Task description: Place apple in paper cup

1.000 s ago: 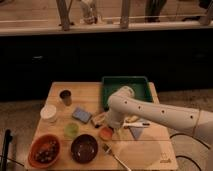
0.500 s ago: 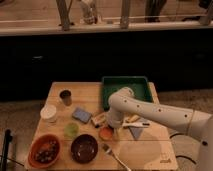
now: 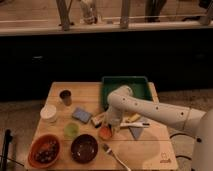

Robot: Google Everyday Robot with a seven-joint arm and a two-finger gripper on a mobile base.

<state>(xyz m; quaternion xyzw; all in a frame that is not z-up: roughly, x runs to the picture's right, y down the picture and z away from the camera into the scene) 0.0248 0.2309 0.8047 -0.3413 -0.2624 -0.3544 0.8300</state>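
The gripper [image 3: 106, 126] reaches down over the apple [image 3: 105, 133] near the table's [image 3: 150, 147] middle; whether its jaws grip the fruit I cannot tell. The apple is round, with no long axis. The paper cup [image 3: 48, 113] stands upright, mouth upward, well apart near the left edge.

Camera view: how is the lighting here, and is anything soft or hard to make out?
Camera view: dim, warm light; the wooden table is the brightest area, the band behind it nearly black. The whole frame is soft. The gripper sits low over the apple and blurs into it. The paper cup reads clearly as a pale spot at the table's left edge.
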